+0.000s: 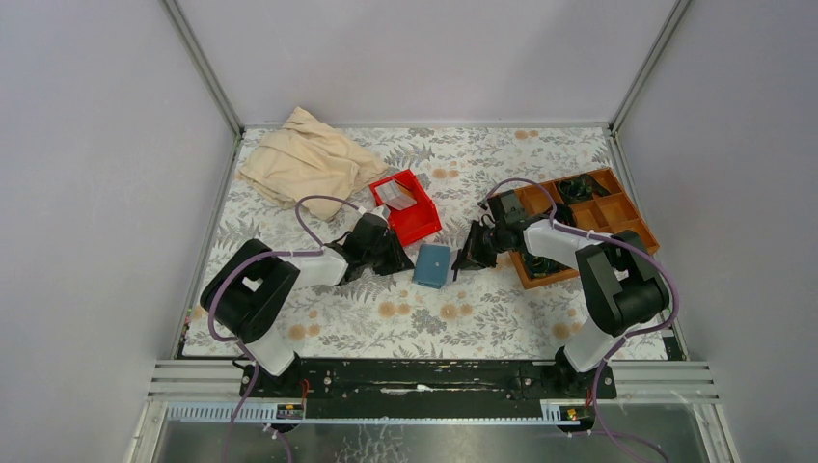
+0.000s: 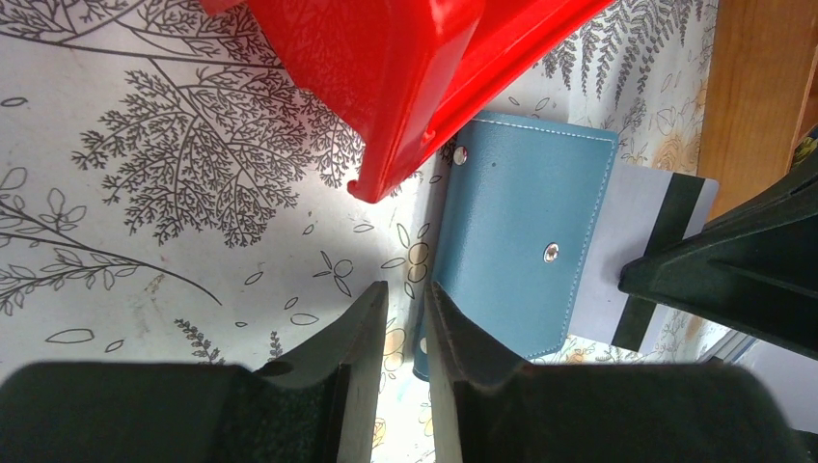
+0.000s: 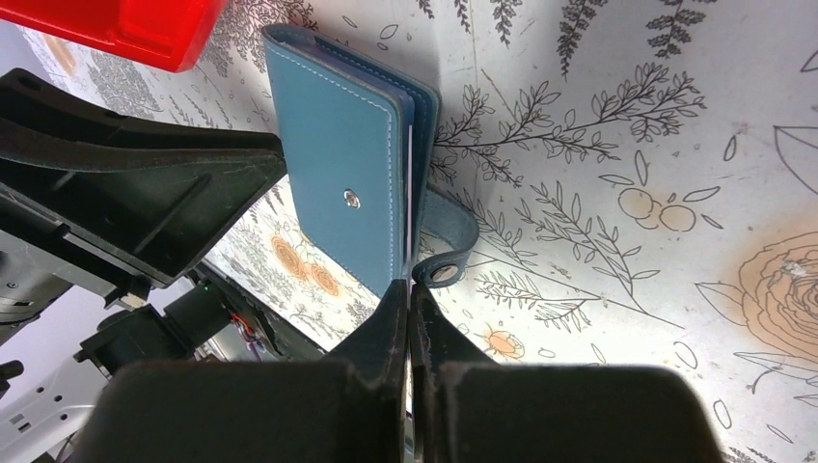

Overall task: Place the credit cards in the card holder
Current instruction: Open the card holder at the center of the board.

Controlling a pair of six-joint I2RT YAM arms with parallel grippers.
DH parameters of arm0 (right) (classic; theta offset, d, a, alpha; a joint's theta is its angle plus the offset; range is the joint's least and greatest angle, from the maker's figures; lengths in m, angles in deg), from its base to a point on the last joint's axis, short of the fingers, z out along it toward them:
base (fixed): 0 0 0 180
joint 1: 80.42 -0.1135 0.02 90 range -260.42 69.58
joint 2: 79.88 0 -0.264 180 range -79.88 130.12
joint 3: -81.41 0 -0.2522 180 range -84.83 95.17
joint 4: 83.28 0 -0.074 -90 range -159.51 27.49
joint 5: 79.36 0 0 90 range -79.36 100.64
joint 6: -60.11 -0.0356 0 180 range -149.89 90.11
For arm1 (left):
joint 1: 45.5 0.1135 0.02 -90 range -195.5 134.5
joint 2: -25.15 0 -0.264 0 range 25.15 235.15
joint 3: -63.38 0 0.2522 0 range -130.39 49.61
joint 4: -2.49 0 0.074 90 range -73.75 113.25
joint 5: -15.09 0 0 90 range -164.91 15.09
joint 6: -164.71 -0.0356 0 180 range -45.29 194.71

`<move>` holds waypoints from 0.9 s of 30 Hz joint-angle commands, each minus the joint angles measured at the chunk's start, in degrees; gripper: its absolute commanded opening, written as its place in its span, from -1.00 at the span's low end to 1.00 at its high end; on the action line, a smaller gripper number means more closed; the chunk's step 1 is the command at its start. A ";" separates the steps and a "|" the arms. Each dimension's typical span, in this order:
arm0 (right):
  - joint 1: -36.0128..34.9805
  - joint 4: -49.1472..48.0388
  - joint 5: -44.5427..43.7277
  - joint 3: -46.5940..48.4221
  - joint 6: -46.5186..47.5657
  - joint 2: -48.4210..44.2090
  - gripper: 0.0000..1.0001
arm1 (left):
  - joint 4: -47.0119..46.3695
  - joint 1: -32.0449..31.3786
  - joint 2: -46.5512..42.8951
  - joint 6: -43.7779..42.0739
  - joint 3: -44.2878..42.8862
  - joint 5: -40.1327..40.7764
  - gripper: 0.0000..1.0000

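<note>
The teal-blue card holder (image 1: 431, 265) lies closed on the floral cloth between my two grippers. My right gripper (image 3: 410, 287) is shut on a pale credit card (image 3: 409, 193), seen edge-on, with its far end between the layers of the card holder (image 3: 333, 164). In the left wrist view this card (image 2: 627, 241), pale with a dark stripe, sticks out of the card holder's (image 2: 521, 241) far side. My left gripper (image 2: 405, 289) stands at the holder's near edge with a narrow gap between its jaws and nothing gripped. Another pale card (image 1: 391, 193) lies in the red bin.
The red plastic bin (image 1: 407, 207) stands just behind the card holder, close to my left gripper (image 1: 394, 253). A brown wooden compartment tray (image 1: 588, 222) is at the right, behind my right gripper (image 1: 465, 256). A beige cloth (image 1: 309, 159) lies at the back left.
</note>
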 commanded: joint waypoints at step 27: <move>0.31 -0.82 -0.75 -0.31 0.64 -0.41 -1.00 | 11.72 -0.55 4.72 -2.31 3.39 1.79 -0.42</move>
